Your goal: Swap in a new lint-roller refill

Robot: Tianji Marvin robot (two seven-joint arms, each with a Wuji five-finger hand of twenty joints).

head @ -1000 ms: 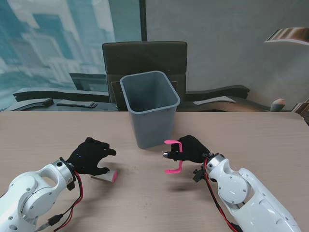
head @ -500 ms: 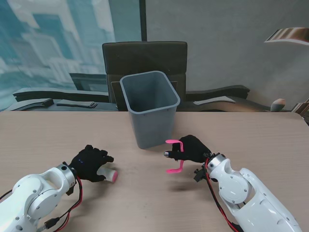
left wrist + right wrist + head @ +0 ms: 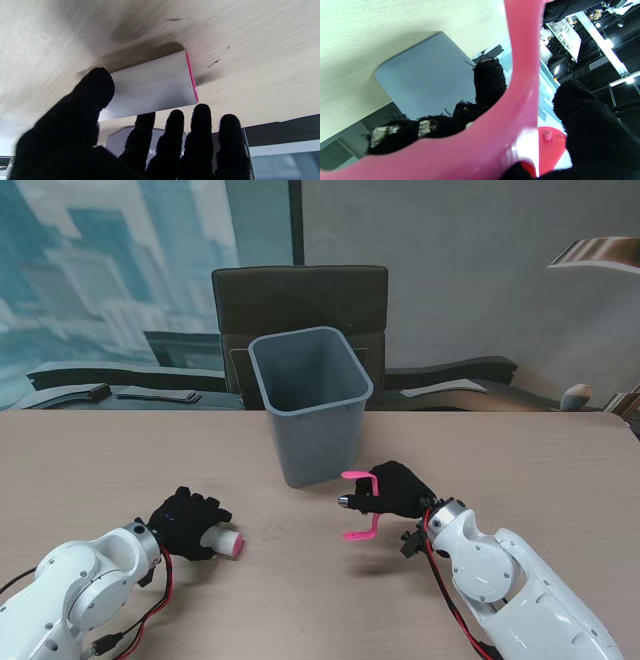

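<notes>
My left hand point(image 3: 187, 523) sits over the white refill roll point(image 3: 225, 541) on the table point(image 3: 120, 460) — fingers around it, though I can't confirm a firm grasp. My right hand point(image 3: 398, 489) clutches the pink roller handle point(image 3: 360, 502) beside the grey bin point(image 3: 310, 405).

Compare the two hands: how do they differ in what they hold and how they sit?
The right hand grips the pink roller handle clear of the table; the left hand sits low over the white refill roll lying on the table. Whether it grips is unclear. Both wear black gloves.
</notes>
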